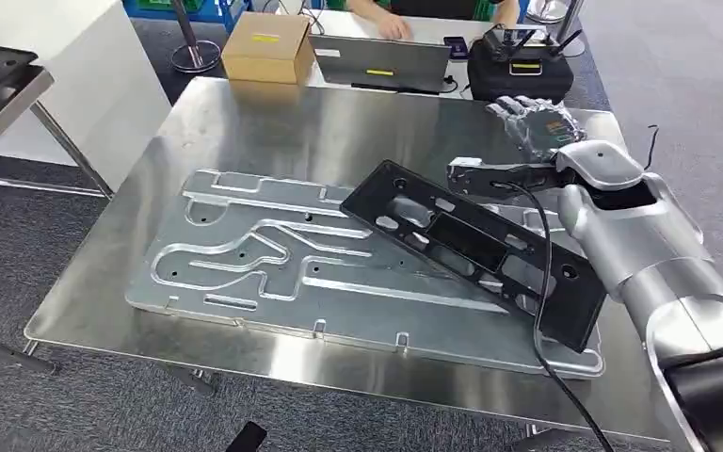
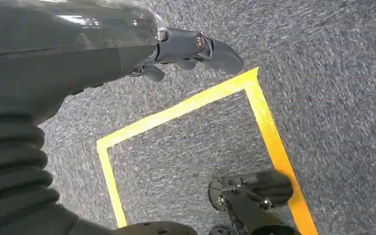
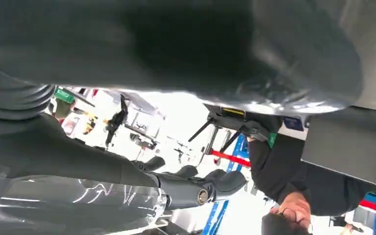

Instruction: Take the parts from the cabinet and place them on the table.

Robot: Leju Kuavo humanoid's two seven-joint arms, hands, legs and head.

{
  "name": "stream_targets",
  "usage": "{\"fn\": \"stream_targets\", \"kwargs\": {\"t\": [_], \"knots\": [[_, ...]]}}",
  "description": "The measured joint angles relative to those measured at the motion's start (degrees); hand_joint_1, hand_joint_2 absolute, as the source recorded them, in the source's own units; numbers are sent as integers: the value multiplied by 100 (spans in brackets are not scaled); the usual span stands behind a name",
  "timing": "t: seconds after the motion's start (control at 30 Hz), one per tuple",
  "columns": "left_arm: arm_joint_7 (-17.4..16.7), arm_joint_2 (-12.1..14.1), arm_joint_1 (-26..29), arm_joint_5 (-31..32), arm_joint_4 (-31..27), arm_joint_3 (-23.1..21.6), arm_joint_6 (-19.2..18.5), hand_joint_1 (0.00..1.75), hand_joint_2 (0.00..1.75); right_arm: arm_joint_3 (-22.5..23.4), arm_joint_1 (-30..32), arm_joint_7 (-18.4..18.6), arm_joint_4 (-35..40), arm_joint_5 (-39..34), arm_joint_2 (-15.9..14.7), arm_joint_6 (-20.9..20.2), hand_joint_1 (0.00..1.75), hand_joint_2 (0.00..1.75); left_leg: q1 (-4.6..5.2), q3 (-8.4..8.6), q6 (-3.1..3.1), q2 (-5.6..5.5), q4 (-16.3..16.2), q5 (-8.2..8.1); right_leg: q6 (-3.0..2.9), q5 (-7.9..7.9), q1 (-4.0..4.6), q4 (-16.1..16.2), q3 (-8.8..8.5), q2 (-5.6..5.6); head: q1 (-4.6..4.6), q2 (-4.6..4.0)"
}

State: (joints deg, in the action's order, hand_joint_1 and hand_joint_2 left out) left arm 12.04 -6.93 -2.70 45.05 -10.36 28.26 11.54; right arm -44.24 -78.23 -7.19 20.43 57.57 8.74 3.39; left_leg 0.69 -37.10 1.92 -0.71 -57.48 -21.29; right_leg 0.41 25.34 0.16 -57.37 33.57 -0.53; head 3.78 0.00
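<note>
Where carpet (image 1: 19, 273) spreads, steel table (image 1: 273, 122)

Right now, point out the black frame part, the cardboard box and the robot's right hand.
black frame part (image 1: 452, 235), head view, on its upper face.
cardboard box (image 1: 268, 47), head view, on its top.
right hand (image 1: 534, 121), head view, middle of the hand.

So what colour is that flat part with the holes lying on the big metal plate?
Black. The flat part shows best in the head view.
</note>
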Motion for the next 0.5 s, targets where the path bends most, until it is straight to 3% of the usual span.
{"fn": "stream_targets", "kwargs": {"t": [0.03, 0.07, 0.1, 0.17, 0.2, 0.33, 0.4, 0.43, 0.5], "knots": [[-2, -18, -1, 0, 0, 9, 0, 0, 0, -2, -19, 0, 0, 0, -2, -4, 0, 0, -67, 33, 34, 28, 75, 45, 15, 68, 15, -42, 11, -6, 0, 0], [-2, -20, -7, 0, 0, 17, 0, 0, 0, -2, -53, 9, -2, 0, -4, -13, 0, 0, -58, 46, 44, 31, 104, 55, 48, 233, 14, -207, 65, 2, -4, 2], [-4, -20, -19, 0, 0, 20, 0, 0, 0, 0, -91, 15, -4, 0, -9, -24, 0, 0, -57, 44, 65, 36, 103, 67, 69, 460, -1, -515, 201, 4, 0, 0], [-15, -24, -34, 0, 0, 24, -4, 0, 0, -2, -105, 24, -13, 0, -31, -63, 0, 0, -56, 27, 65, 43, 92, 67, 103, 941, -35, -1499, 614, 10, -2, 0], [-22, -24, -38, 0, 0, 26, -11, 0, 0, -2, -104, 26, -22, 0, -31, -81, 0, 0, -57, 13, 64, 47, 84, 70, 116, 1019, -50, -1778, 732, 15, 0, 2], [-22, -24, -40, 0, 0, 26, -11, 0, 0, -2, -105, 28, -24, 0, -33, -83, 0, 0, -57, 9, 64, 47, 80, 70, 118, 1019, -55, -1823, 751, 17, 0, 0], [-42, -33, -41, -2, 0, 28, -13, 0, 0, -2, -119, 37, -30, 2, -53, -92, 0, 0, -63, -17, 56, 45, 54, 79, 135, 816, -85, -1671, 643, 23, -2, 0], [-87, -55, -43, -9, 0, 50, -7, 0, 0, -2, -283, 39, -30, 7, -66, -124, 0, 0, -68, -90, 11, 34, -36, 97, 103, 236, -104, -238, -169, 33, -2, 2], [-114, -79, -44, -17, 0, 85, 4, 0, 0, 0, -412, 42, -30, 11, -72, -155, 0, 0, -59, -117, -87, 27, -38, 148, 23, 187, -39, -156, -157, 18, -2, 0]]}}
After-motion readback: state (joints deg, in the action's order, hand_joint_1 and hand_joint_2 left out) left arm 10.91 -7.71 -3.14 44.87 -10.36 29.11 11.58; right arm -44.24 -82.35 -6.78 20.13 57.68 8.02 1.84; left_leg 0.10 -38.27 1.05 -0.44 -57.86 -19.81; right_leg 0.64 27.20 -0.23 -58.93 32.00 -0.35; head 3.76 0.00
